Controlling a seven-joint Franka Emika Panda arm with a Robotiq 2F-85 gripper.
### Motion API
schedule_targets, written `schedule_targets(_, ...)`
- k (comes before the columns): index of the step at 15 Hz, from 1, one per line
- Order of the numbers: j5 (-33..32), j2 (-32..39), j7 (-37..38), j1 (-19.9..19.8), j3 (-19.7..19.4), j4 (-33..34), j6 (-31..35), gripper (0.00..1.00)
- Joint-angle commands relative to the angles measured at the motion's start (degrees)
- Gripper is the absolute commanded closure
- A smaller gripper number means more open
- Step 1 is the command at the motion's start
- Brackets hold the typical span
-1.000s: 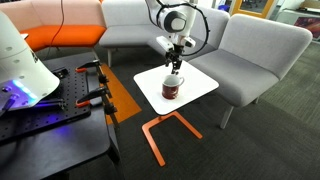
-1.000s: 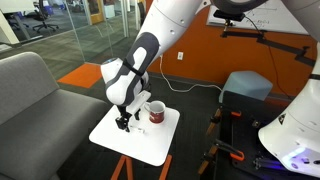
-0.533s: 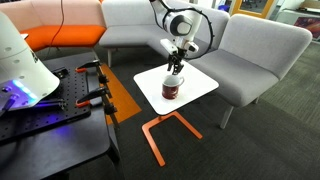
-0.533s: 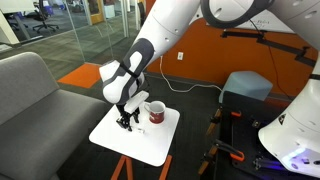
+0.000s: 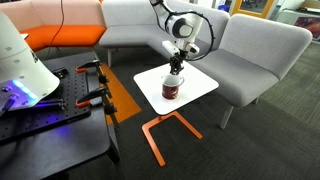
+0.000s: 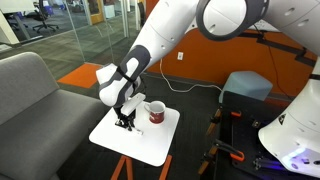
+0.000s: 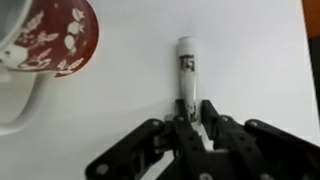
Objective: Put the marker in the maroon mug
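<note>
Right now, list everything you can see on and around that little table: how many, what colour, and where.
mug: one, maroon with a white inside and handle, on the table, beside the marker but apart from it.
marker: one, white, lying flat on the table, its near end between the gripper's fingers.
table: one, white top on an orange frame, in front of the grey seats.
seats: at least two, grey, behind the table.
sofa: one, orange, in the far corner.
bench: one, black, beside the table.
arm: one, white, reaching down over the table.
gripper: one, black, low over the table with a finger on either side of the marker; I cannot tell whether it is clamped.
</note>
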Motion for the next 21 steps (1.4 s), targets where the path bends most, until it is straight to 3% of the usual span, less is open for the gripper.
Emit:
schedule_targets(1, -0.5, 1.3, -0.6, 0.4, 0.0, 3.0, -2.5, 0.99)
schedule_targets(2, -0.5, 1.3, 0.1, 0.7, -0.2, 3.1, -2.3, 0.95)
schedule_targets(7, -0.3, -1.1, 17.3, 6.3, -5.8, 0.7, 1.5, 0.95)
schedule_targets(13, -2.5, -5.2, 36.6, 15.3, -13.9, -3.4, 3.1, 0.95)
schedule_targets(21, -14.1, -11.0, 64.8, 25.0, -23.8, -10.9, 2.6, 0.95)
